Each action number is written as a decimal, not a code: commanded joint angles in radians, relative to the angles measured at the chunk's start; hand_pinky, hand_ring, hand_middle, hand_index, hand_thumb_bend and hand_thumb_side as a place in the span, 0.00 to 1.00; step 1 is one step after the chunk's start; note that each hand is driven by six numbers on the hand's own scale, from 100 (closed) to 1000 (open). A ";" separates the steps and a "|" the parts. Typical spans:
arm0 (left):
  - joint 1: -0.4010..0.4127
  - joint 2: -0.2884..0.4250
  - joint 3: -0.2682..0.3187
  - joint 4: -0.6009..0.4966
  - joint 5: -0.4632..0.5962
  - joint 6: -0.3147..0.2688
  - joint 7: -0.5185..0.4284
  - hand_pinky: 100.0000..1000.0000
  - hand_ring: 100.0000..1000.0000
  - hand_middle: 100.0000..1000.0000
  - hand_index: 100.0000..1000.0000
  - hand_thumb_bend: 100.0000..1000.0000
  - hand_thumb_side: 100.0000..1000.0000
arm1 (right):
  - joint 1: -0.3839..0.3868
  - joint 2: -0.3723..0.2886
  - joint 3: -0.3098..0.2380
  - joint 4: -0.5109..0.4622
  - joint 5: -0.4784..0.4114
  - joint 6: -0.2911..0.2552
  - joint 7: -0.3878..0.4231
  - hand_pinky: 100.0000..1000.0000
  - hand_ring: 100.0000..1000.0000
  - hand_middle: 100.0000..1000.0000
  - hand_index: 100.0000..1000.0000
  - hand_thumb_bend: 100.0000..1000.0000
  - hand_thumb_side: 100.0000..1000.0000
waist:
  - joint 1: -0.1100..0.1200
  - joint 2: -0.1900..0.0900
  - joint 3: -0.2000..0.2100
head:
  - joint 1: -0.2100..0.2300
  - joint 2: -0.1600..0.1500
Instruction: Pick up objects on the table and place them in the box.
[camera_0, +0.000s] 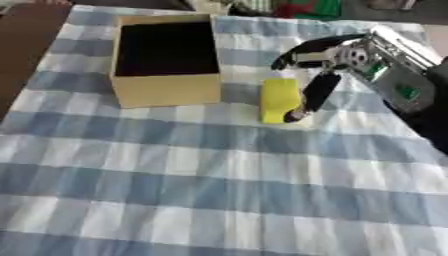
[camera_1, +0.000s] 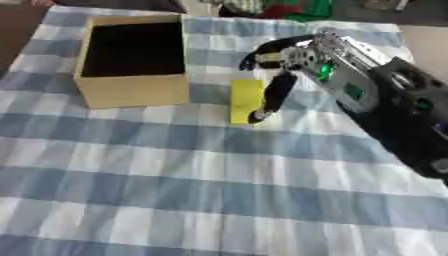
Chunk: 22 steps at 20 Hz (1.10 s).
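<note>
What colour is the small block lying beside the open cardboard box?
The small rectangular block is yellow; the left eye view shows it best.

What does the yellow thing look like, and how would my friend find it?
Look at the blue and white checked cloth on the table, then find the open cardboard box near its far side. Just right of the box lies a yellow block, with the right hand reaching down beside it. It is the only bright yellow thing there.

Right hand (camera_0: 325, 75) blurred; contact with yellow block (camera_0: 279, 100) unclear; box (camera_0: 166, 92) interior dark.
</note>
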 joint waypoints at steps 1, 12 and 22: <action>-0.009 0.006 0.001 -0.014 0.004 0.000 0.002 0.94 0.66 0.47 0.70 0.00 0.18 | -0.024 -0.006 -0.007 0.012 0.020 0.004 0.010 0.98 1.00 0.92 1.00 0.48 0.23 | 0.004 -0.016 0.001 | -0.003 -0.009; -0.010 0.004 -0.001 -0.014 0.004 -0.001 0.002 0.94 0.66 0.47 0.70 0.00 0.18 | -0.036 0.027 -0.003 0.066 0.056 0.014 -0.023 0.97 1.00 0.90 1.00 0.43 0.31 | 0.003 -0.006 0.002 | -0.007 -0.013; -0.012 0.004 -0.002 -0.014 0.005 0.000 -0.001 0.94 0.66 0.47 0.70 0.00 0.18 | -0.036 0.038 -0.004 0.099 0.071 -0.002 -0.025 0.96 1.00 0.84 1.00 0.37 0.20 | 0.001 0.002 0.009 | -0.005 -0.016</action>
